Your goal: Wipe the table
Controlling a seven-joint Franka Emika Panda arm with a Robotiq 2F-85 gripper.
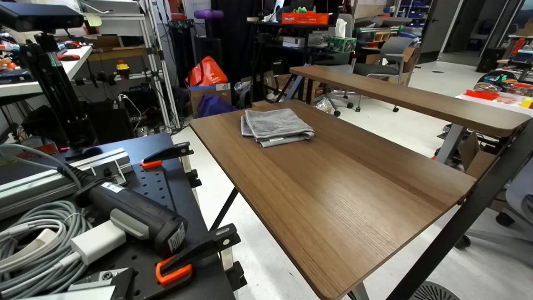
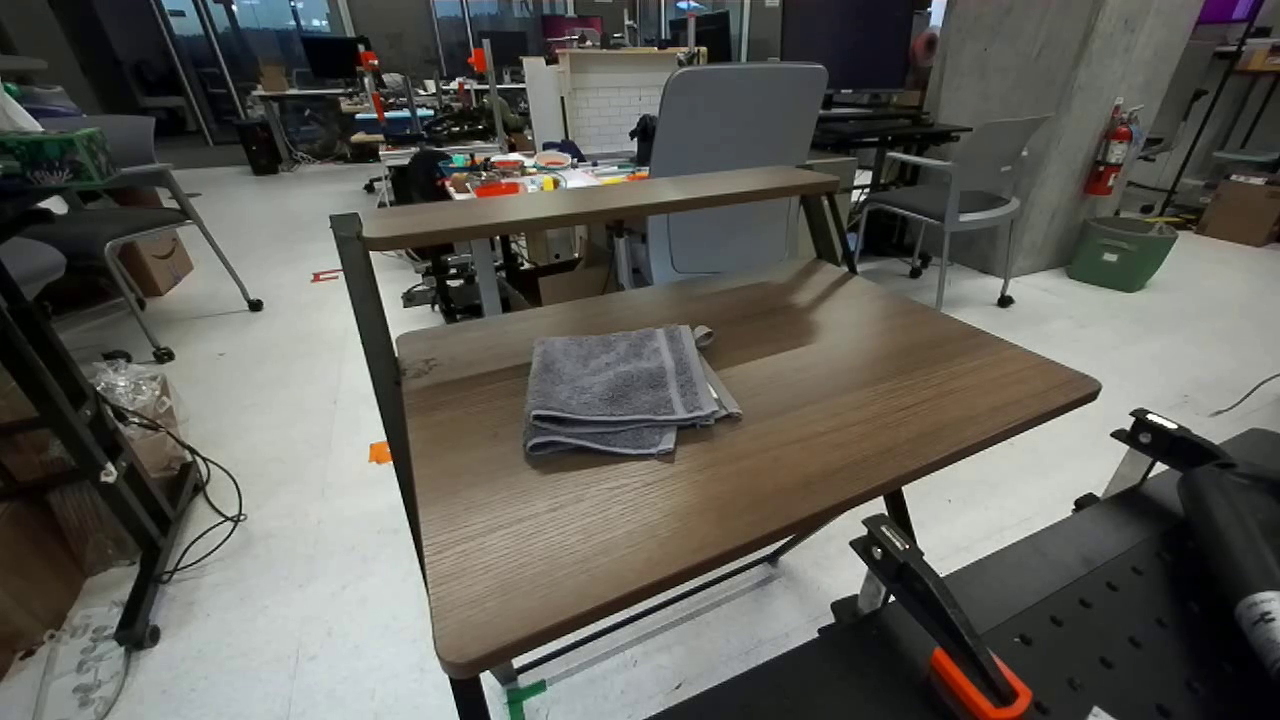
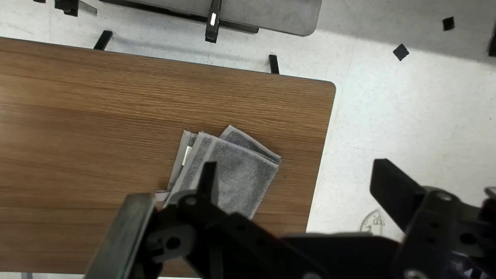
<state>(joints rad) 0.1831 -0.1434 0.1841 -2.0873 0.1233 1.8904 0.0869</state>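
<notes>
The table has a brown wood-grain top, seen in both exterior views (image 1: 341,196) (image 2: 880,370) and in the wrist view (image 3: 97,135). A folded grey towel (image 1: 277,125) lies flat near one end of it; it also shows in an exterior view (image 2: 620,375) and in the wrist view (image 3: 244,170). My gripper (image 3: 295,170) is open with nothing between its fingers. It is above the table's end and apart from the towel. In the wrist view one finger overlaps the towel and the other is over the floor. The arm and gripper are out of both exterior views.
A narrow raised brown top (image 1: 399,93) on dark metal posts (image 2: 370,340) runs along the table's long side. A black bench (image 1: 154,187) with clamps (image 1: 195,252), cables (image 1: 50,233) and a handheld device (image 1: 129,212) stands along the opposite side, with a floor gap between.
</notes>
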